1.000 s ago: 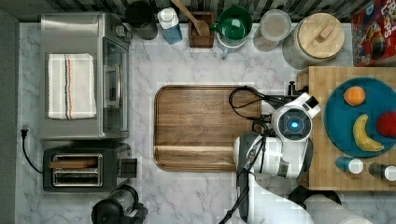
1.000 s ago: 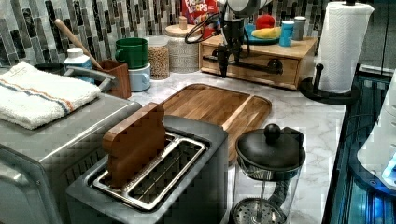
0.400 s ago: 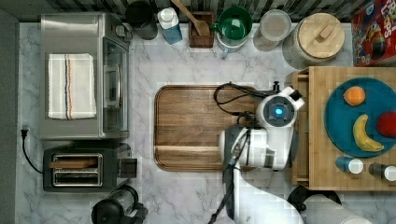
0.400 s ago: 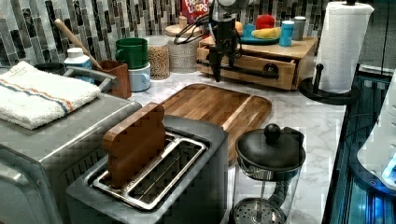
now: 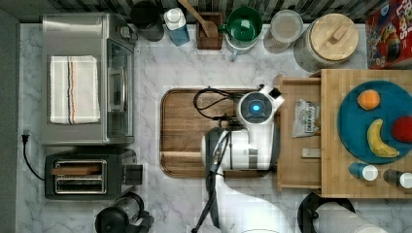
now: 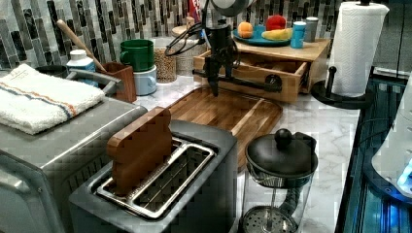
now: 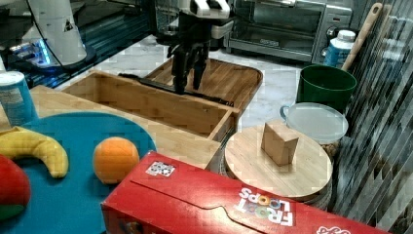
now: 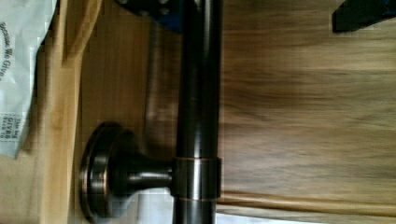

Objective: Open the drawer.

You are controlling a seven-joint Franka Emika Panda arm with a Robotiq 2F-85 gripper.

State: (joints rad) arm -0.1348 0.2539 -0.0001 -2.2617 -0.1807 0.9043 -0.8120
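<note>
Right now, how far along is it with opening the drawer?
Mostly done: the drawer is pulled well out, its pale interior and a packet exposed. In hand: the gripper straddles the black handle. Left: perhaps a little more pull, then letting go.

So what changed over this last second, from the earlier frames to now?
The drawer slid out of its wooden box toward the top view's left, over the edge of the dark tray, and its pale inside now shows a small packet. The gripper, at the black handle, travelled the same way. Toaster, fruit plate and jars stayed put.
</note>
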